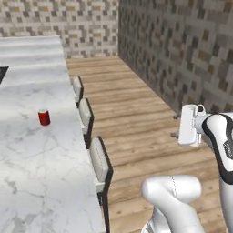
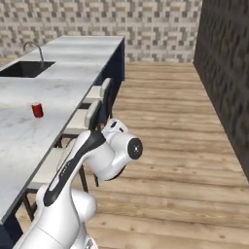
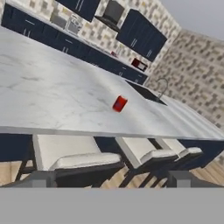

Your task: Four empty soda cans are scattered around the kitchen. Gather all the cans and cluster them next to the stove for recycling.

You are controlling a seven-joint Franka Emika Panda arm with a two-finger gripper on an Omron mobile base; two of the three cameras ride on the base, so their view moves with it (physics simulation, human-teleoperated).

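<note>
**A:** Left base view first: one red soda can stands upright on the marble island counter, well in from the edge with the stools. The gripper hangs out over the wood floor, well apart from it.

**B:** How will it handle?

**A:** Empty, I judge, so very light, thin-walled and smooth. Easy to tip or dent. Take it around the middle of the body, fingers either side, not by the rim.

**B:** Right base view?

**A:** Same can, small, with the sink and faucet beyond it. The arm's wrist blocks the hand here, so the fingers are hidden.

**B:** And the hand view?

**A:** Rolled picture. The can sits mid-counter, stools below it, navy cabinets behind. The two fingertips stand at the bottom, spread wide, nothing between them.

**B:** What is unclear?

**A:** The stove: something dark sits on the far counter, too small to tell. There's a small red thing there too, possibly another can; I can't say.
</note>
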